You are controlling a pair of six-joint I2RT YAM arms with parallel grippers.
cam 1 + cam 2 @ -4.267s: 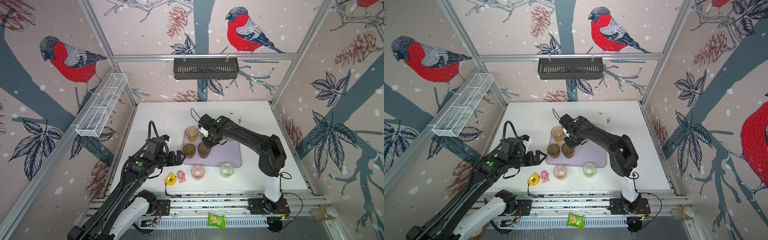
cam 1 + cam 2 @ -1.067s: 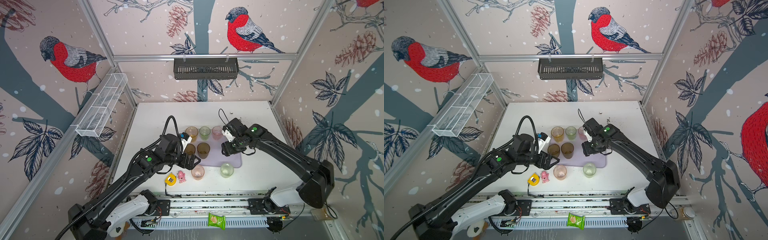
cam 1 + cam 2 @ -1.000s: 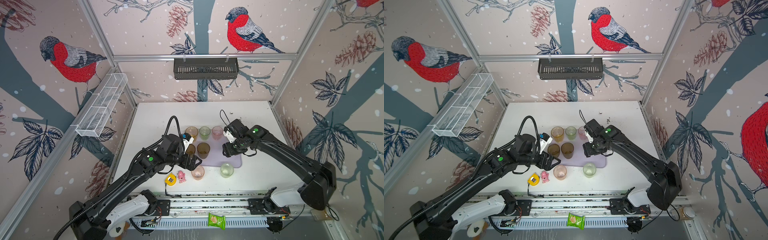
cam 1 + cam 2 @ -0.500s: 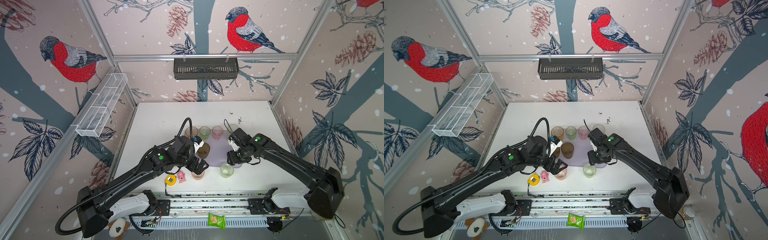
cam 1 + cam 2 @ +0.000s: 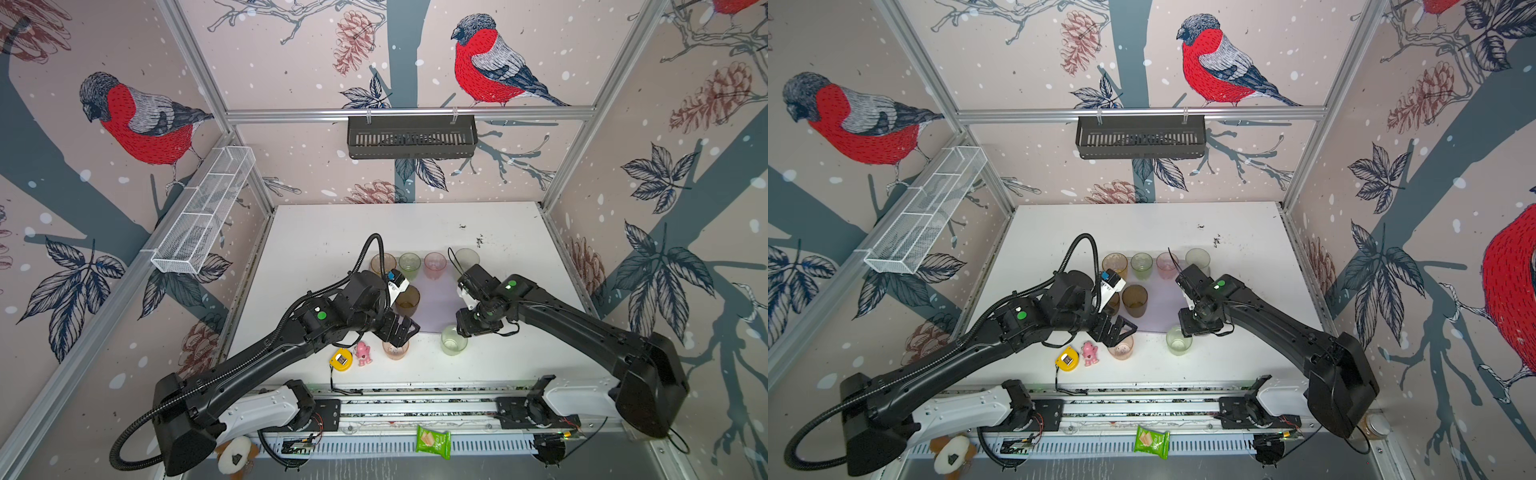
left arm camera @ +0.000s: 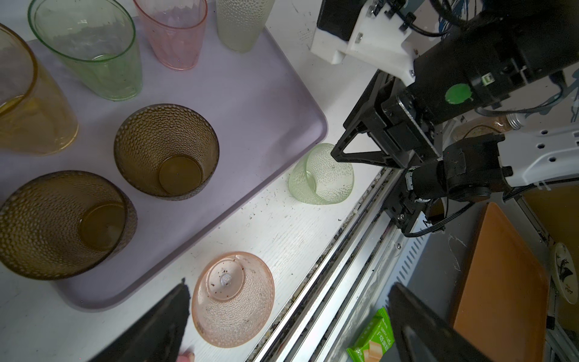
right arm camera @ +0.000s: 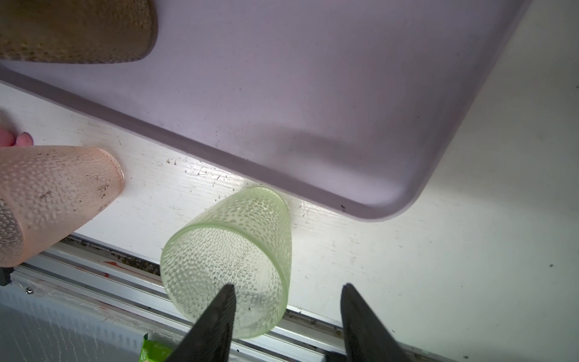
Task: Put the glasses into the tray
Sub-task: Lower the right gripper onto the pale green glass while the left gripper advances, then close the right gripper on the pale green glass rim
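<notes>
The lavender tray point(image 5: 438, 309) lies mid-table and holds several glasses: amber point(image 5: 382, 262), green point(image 5: 409, 264), pink point(image 5: 434, 264) and frosted point(image 5: 466, 257) in its far row, a brown one point(image 5: 407, 301) nearer. My left arm partly covers a second brown glass point(image 6: 65, 224). In front of the tray stand a pink glass point(image 5: 395, 351) and a pale green glass point(image 5: 453, 340). My left gripper point(image 5: 401, 330) hangs open just above the pink glass point(image 6: 233, 297). My right gripper point(image 7: 288, 286) is open at the green glass point(image 7: 228, 260), one finger over its mouth, the other outside its wall.
A small pink toy figure point(image 5: 363, 353) and a yellow tape measure point(image 5: 341, 359) lie left of the pink glass. The table's front edge and rail run close in front of both loose glasses. A black basket point(image 5: 411, 137) hangs on the back wall, a white wire basket point(image 5: 203, 212) on the left.
Both grippers have moved from over the tray toward the front edge: the left now hangs over the pink glass, the right has come down at the green glass with its jaws wider.
</notes>
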